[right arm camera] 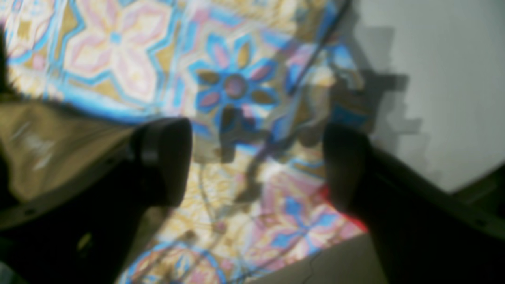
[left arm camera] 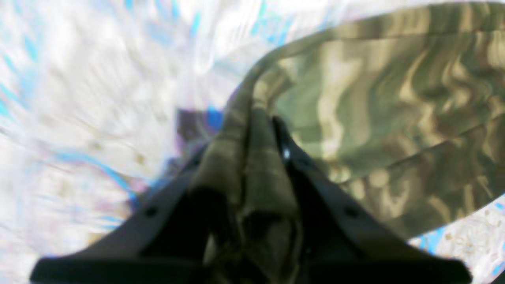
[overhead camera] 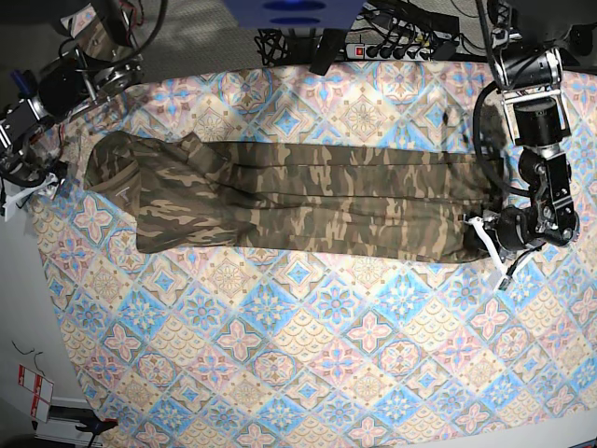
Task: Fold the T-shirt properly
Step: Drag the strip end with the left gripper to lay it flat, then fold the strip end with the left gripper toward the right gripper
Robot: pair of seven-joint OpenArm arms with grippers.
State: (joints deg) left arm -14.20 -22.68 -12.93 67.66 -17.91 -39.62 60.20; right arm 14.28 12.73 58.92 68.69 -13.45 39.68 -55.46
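The camouflage T-shirt [overhead camera: 298, 201] lies stretched in a long band across the patterned cloth, folded lengthwise. At the band's right end, my left gripper [overhead camera: 478, 233] is shut on a bunched corner. In the left wrist view that bunch runs up between the dark fingers of the left gripper [left arm camera: 256, 134], and the rest of the T-shirt [left arm camera: 386, 114] spreads away to the right. My right gripper [right arm camera: 256, 161] stands open above the patterned cloth with nothing between its fingers. A tan part of the T-shirt [right arm camera: 47, 150] lies just right of it. In the base view the right gripper [overhead camera: 26, 177] sits at the shirt's left end.
The pastel tile-patterned cloth [overhead camera: 298, 355] covers the work surface. Bare grey floor [right arm camera: 434, 79] begins at its edge beside the right gripper. A power strip and tangled cables [overhead camera: 401, 42] lie along the far edge. The left arm's column [overhead camera: 536, 103] rises at the right.
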